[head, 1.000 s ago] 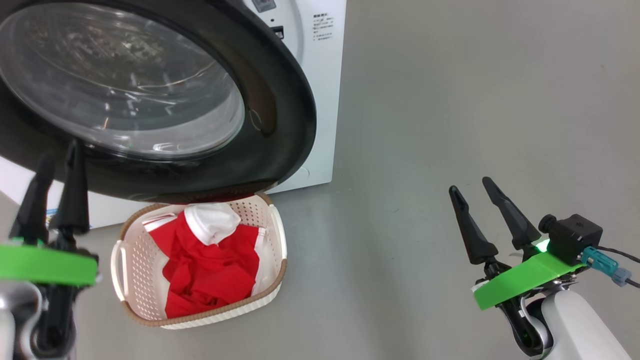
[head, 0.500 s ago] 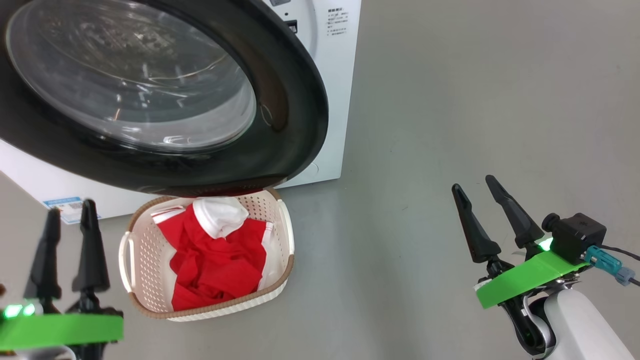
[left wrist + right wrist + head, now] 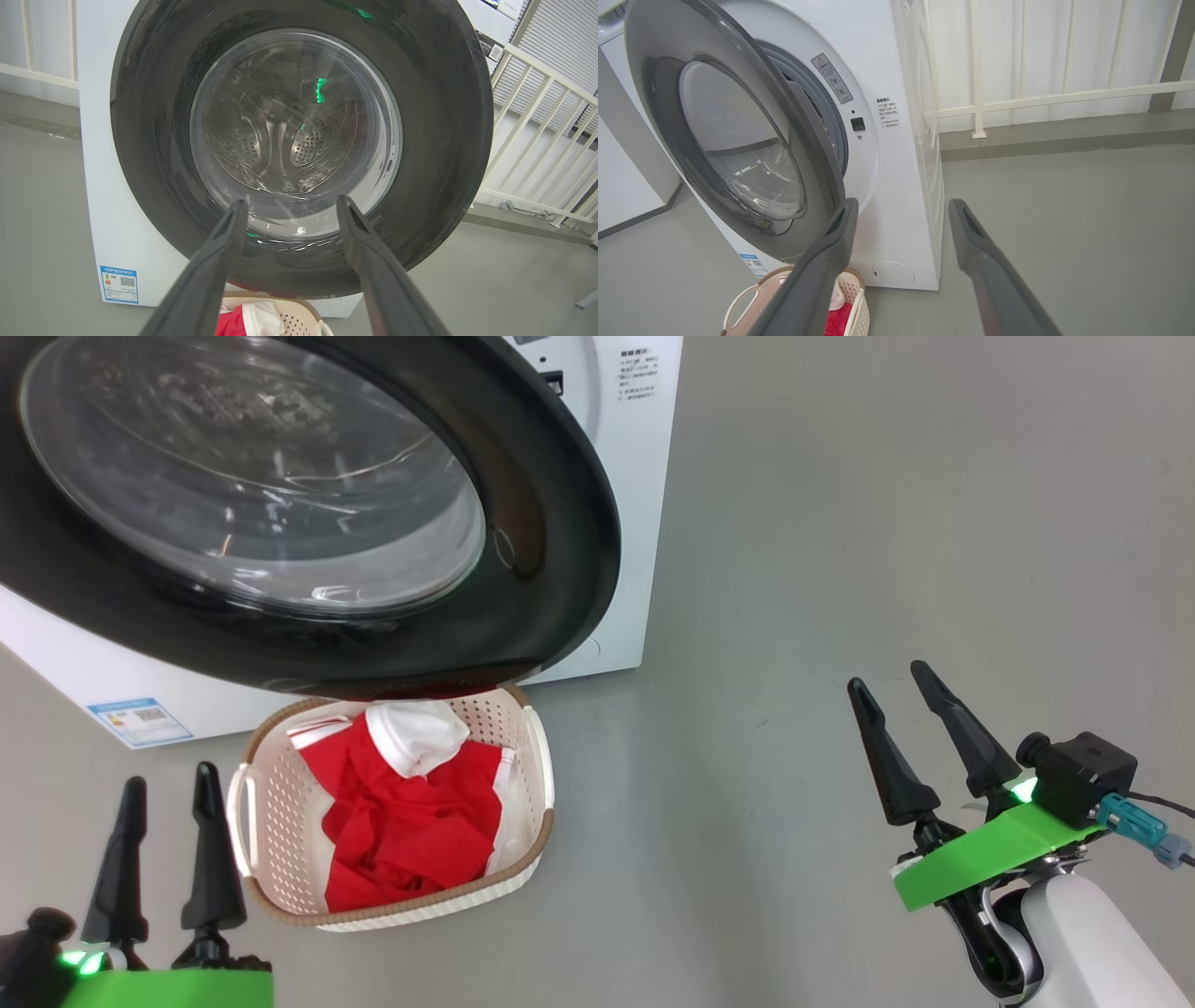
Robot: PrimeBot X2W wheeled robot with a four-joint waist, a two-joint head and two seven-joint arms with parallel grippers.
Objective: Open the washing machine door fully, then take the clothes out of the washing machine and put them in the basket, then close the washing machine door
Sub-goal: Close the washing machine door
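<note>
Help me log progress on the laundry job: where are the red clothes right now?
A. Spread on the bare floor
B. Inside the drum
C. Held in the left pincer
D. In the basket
D: the clothes lie heaped inside the basket.

Left claw and right claw had tapering black fingers, green brackets, right wrist bore black camera, teal plug, white forearm.
</note>
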